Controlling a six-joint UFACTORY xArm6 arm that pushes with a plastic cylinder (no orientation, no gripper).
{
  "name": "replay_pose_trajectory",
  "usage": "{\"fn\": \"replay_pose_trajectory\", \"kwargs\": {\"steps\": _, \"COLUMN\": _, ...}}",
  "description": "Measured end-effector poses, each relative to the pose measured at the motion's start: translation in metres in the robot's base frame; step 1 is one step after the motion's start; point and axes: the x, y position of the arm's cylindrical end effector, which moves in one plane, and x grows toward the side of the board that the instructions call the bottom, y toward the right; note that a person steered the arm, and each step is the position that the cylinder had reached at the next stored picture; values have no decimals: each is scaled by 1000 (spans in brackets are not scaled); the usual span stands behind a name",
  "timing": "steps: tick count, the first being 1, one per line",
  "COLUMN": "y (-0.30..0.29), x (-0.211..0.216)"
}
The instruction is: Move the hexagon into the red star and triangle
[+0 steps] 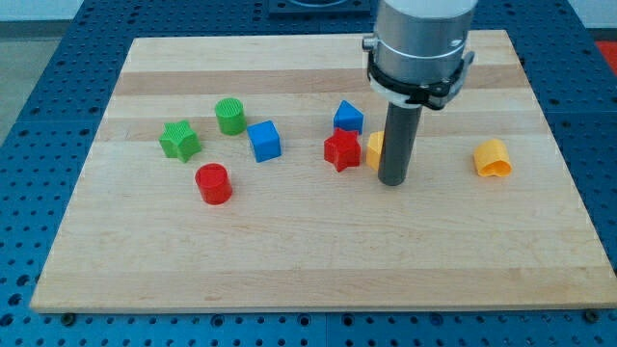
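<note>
A red star [341, 150] lies near the board's middle. A blue triangle-like block [349, 117] sits just above it, close or touching. A yellow hexagon [375, 149] lies right beside the star's right side, partly hidden behind my rod. My tip [392, 181] is on the board at the hexagon's lower right, against or very near it.
A blue cube [263, 140], green cylinder [230, 116], green star [179, 141] and red cylinder [213, 183] lie to the view's left. A yellow-orange arch-like block [493, 159] lies at the right. The wooden board [308, 260] rests on a blue perforated table.
</note>
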Motion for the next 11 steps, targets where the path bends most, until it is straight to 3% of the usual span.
{"fn": "replay_pose_trajectory", "kwargs": {"steps": 4, "y": 3, "x": -10}}
{"fn": "replay_pose_trajectory", "kwargs": {"steps": 9, "y": 66, "x": -3}}
{"fn": "replay_pose_trajectory", "kwargs": {"steps": 11, "y": 12, "x": -28}}
